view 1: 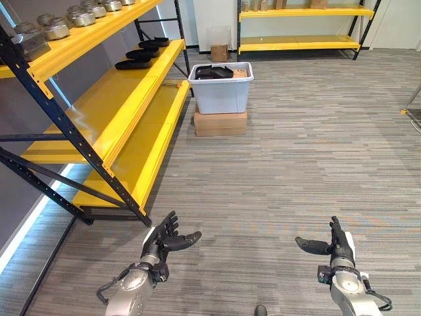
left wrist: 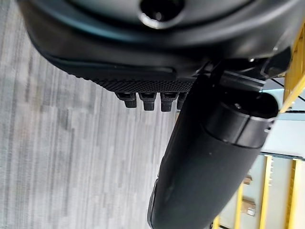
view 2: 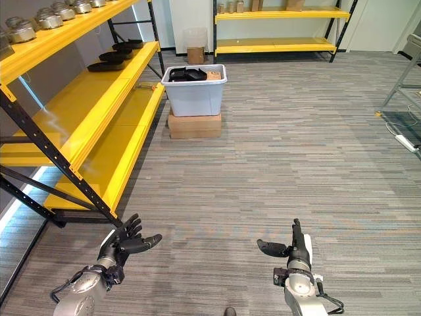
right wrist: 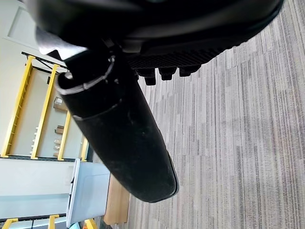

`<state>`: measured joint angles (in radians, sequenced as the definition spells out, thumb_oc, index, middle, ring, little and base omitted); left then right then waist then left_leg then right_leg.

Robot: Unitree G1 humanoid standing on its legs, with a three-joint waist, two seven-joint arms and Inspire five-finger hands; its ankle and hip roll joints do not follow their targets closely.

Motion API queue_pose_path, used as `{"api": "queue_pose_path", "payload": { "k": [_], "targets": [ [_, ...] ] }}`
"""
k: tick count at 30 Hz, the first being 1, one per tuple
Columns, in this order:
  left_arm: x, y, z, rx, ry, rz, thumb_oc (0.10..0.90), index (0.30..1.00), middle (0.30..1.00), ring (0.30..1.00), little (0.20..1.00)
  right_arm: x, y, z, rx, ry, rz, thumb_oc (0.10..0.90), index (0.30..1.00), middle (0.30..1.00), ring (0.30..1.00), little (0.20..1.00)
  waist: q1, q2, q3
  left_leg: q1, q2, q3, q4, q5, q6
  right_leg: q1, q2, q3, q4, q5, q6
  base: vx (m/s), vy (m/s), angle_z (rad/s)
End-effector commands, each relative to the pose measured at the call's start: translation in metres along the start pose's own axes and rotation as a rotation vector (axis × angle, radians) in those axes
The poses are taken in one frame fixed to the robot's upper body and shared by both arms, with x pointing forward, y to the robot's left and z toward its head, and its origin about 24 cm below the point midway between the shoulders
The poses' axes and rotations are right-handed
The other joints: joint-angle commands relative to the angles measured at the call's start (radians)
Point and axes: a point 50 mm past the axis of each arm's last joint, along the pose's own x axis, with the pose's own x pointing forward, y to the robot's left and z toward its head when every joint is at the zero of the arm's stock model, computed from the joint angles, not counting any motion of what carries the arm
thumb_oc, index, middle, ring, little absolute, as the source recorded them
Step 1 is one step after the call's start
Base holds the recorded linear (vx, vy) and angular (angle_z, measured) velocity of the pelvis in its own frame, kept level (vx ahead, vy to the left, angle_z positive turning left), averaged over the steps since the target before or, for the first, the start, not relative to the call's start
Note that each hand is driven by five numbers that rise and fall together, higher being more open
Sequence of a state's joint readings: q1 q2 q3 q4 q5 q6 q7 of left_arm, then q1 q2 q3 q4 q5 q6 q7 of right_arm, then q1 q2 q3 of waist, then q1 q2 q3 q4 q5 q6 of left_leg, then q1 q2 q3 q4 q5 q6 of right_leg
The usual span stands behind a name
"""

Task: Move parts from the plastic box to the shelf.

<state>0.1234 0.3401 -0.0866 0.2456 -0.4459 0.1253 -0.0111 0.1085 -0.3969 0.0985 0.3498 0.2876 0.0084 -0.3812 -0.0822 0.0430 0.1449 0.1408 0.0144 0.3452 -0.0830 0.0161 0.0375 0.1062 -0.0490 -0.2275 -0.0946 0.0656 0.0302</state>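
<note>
Centrally, at twelve o'clock from the robot and well apart from both hands, the plastic box [view 1: 221, 89] stood on a flat cardboard carton [view 1: 220, 123] on the grey striped carpet [view 1: 309, 164]. Black parts [view 1: 212, 72] lay inside it, reaching its rim; beside them, at the box's three o'clock corner, a small brown item, kind not discernible. No readable writing on box or carton.

Shelf [view 1: 125, 112], yellow boards on dark blue uprights, ran from nine to eleven o'clock, just beside the box. Middle board: black trays [view 1: 141, 55] at its far end. Upper board: metal tins [view 1: 79, 16] in a row.

Second yellow rack [view 1: 302, 26] against the far wall at one o'clock; small brown box [view 1: 219, 52] on the floor near it.

Left hand [view 1: 162, 241] at seven o'clock, fingers straight and spread, holding nothing. Right hand [view 1: 332, 246] at five o'clock, likewise relaxed and empty. Right wrist view added the box's pale wall [right wrist: 88, 195] seen from low down.
</note>
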Motion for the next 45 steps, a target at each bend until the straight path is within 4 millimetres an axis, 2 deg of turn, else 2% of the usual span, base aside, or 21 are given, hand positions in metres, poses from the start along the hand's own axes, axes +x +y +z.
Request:
{"api": "queue_pose_path", "payload": {
  "k": [1,12,25,30,32,33,34,35,36,38,40,41,42,44,45],
  "targets": [
    [0.013,-0.006,0.052,0.117,-0.180,-0.069,0.900,1.000,1.000,1.000,1.000,0.012,-0.003,0.064,0.141,-0.278,-0.048,0.900,1.000,1.000,1.000,1.000,-0.011,-0.040,-0.046,0.026,0.068,-0.056,-0.004,-0.080,-0.055,0.040,-0.066,0.010,0.009,-0.051,0.069,0.00,0.000,0.00],
    [0.016,-0.013,0.063,0.148,-0.203,-0.118,0.900,1.000,1.000,1.000,1.000,0.011,-0.001,0.066,0.125,-0.299,-0.023,0.900,1.000,1.000,1.000,1.000,-0.024,-0.031,-0.046,0.031,0.062,-0.048,-0.004,-0.084,-0.051,0.038,-0.066,0.022,0.010,-0.051,0.071,0.00,0.003,0.00],
    [0.012,-0.006,0.065,0.148,-0.215,-0.114,0.900,1.000,1.000,1.000,1.000,0.008,0.009,0.070,0.121,-0.319,0.070,0.900,1.000,1.000,1.000,1.000,-0.012,-0.029,-0.042,0.034,0.044,-0.070,-0.004,-0.090,-0.037,0.038,-0.077,0.026,0.026,-0.057,0.076,0.02,0.047,0.00],
    [0.013,-0.009,0.073,0.207,-0.229,-0.153,0.900,1.000,1.000,1.000,1.000,0.012,0.008,0.079,0.143,-0.344,0.042,0.900,1.000,1.000,1.000,1.000,-0.002,-0.023,-0.013,0.006,0.022,-0.096,0.040,-0.106,0.004,-0.018,-0.103,0.032,0.181,-0.098,0.077,-0.02,0.172,-0.03],
    [0.014,-0.011,0.077,0.208,-0.236,-0.161,0.900,1.000,1.000,1.000,1.000,0.013,0.008,0.083,0.155,-0.355,0.030,0.900,1.000,1.000,1.000,1.000,0.003,-0.018,-0.001,-0.002,0.005,-0.103,0.040,-0.108,0.027,-0.056,-0.118,0.018,0.271,-0.088,0.077,-0.03,0.239,-0.06],
    [0.015,-0.011,0.080,0.211,-0.245,-0.163,0.900,1.000,1.000,1.000,1.000,0.014,0.009,0.086,0.170,-0.365,0.026,0.900,1.000,1.000,1.000,1.000,0.009,-0.013,0.008,-0.006,-0.008,-0.097,0.034,-0.110,0.044,-0.097,-0.138,-0.009,0.377,-0.064,0.081,0.04,0.259,-0.09],
    [0.015,-0.011,0.081,0.207,-0.245,-0.160,0.900,1.000,1.000,1.000,1.000,0.014,0.009,0.087,0.170,-0.368,0.029,0.900,1.000,1.000,1.000,1.000,0.011,-0.011,0.008,0.006,-0.016,-0.108,0.029,-0.127,0.046,-0.110,-0.149,-0.007,0.427,-0.068,0.096,0.05,0.309,-0.16],
    [0.015,-0.011,0.081,0.202,-0.256,-0.148,0.900,1.000,1.000,1.000,1.000,0.013,0.012,0.089,0.171,-0.383,0.049,0.900,1.000,1.000,1.000,1.000,0.020,-0.007,0.022,0.011,-0.027,-0.095,0.025,-0.134,0.055,-0.171,-0.180,-0.035,0.541,-0.032,0.106,0.10,0.227,-0.35],
    [0.014,-0.010,0.081,0.192,-0.263,-0.140,0.900,1.000,1.000,1.000,1.000,0.014,0.013,0.091,0.162,-0.397,0.071,0.900,1.000,1.000,1.000,1.000,0.027,-0.007,0.031,0.018,-0.031,-0.082,0.022,-0.137,0.053,-0.191,-0.182,-0.065,0.543,-0.026,0.106,0.07,0.174,-0.57],
    [0.013,-0.011,0.081,0.177,-0.269,-0.138,0.900,1.000,1.000,1.000,1.000,0.014,0.014,0.094,0.152,-0.409,0.084,0.900,1.000,1.000,1.000,1.000,0.023,-0.010,0.040,0.028,-0.036,-0.090,0.024,-0.146,0.050,-0.214,-0.155,-0.062,0.501,-0.028,0.105,0.10,0.015,-0.48],
    [0.012,-0.012,0.083,0.178,-0.274,-0.152,0.900,1.000,1.000,1.000,1.000,0.014,0.012,0.095,0.133,-0.417,0.083,0.900,1.000,1.000,1.000,1.000,0.001,-0.015,0.050,0.041,-0.045,-0.133,0.029,-0.157,0.048,-0.252,-0.093,-0.012,0.384,-0.031,0.100,0.17,-0.102,-0.21],
    [0.012,-0.015,0.083,0.171,-0.271,-0.174,0.900,1.000,1.000,1.000,1.000,0.014,0.008,0.096,0.123,-0.427,0.072,0.900,1.000,1.000,1.000,1.000,-0.016,-0.024,0.056,0.040,-0.050,-0.163,0.033,-0.148,0.046,-0.270,-0.065,0.016,0.250,0.005,0.087,0.22,-0.162,-0.05],
    [0.013,-0.017,0.082,0.163,-0.270,-0.184,0.900,1.000,1.000,1.000,1.000,0.014,0.007,0.096,0.126,-0.427,0.070,0.900,1.000,1.000,1.000,1.000,-0.019,-0.027,0.057,0.047,-0.053,-0.175,0.031,-0.151,0.045,-0.279,-0.064,0.025,0.211,0.025,0.092,0.31,-0.213,0.37],
    [0.012,-0.023,0.072,0.158,-0.249,-0.223,0.900,1.000,1.000,1.000,1.000,0.013,0.005,0.093,0.131,-0.421,0.042,0.900,1.000,1.000,1.000,1.000,-0.034,-0.035,0.060,0.085,-0.057,-0.215,0.025,-0.166,0.041,-0.331,-0.059,0.080,0.076,0.106,0.119,0.49,-0.263,0.55],
    [0.011,-0.025,0.068,0.176,-0.243,-0.228,0.900,1.000,1.000,1.000,1.000,0.012,0.004,0.090,0.136,-0.416,0.034,0.900,1.000,1.000,1.000,1.000,-0.040,-0.035,0.061,0.094,-0.057,-0.226,0.027,-0.173,0.043,-0.335,-0.053,0.102,0.070,0.113,0.121,0.40,-0.208,0.38]
  ]
}}
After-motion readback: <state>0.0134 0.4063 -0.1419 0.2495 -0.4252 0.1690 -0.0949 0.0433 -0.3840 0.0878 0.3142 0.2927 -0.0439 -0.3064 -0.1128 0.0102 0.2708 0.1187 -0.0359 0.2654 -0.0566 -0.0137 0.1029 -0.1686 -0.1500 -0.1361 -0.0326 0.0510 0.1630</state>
